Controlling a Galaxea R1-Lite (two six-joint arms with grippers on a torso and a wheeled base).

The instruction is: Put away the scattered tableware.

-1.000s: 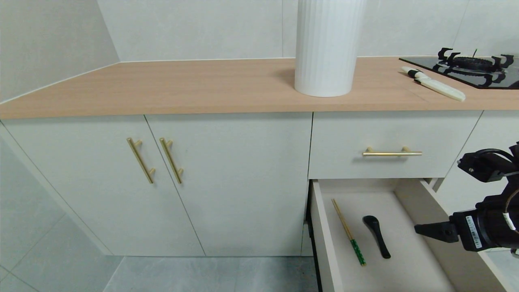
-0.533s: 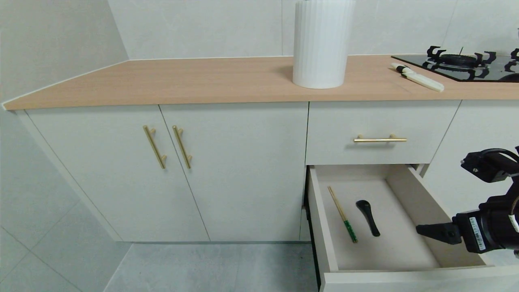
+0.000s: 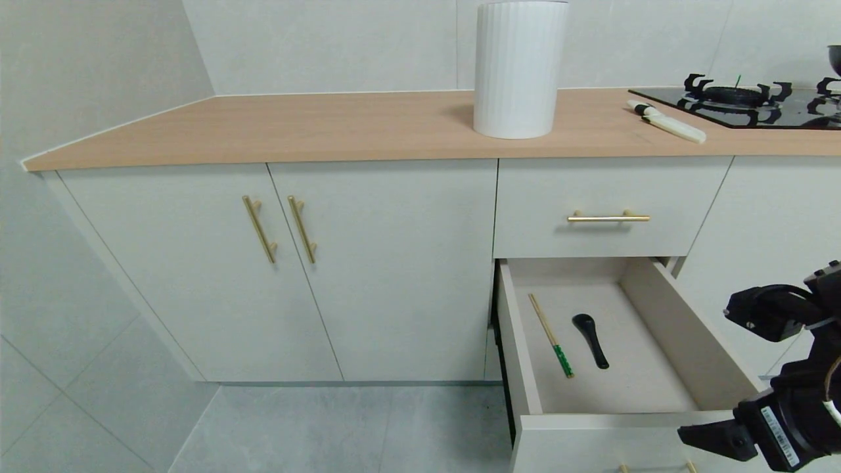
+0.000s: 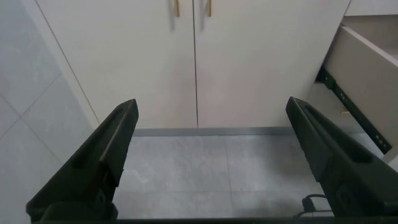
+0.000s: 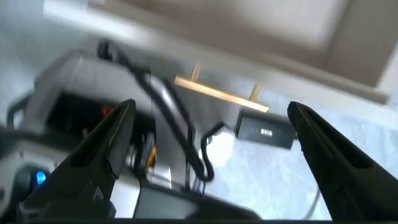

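Inside open drawer: chopsticks, seemingly one pair, beside black spoon, apart.

Tall white ribbed cylinder upright on wooden countertop, toward the back wall. Black gas hob set into the counter's right end. Below, two pale cabinet doors with gold handles side by side; right of them a closed drawer front with a horizontal gold bar. Grey tiled floor underneath.
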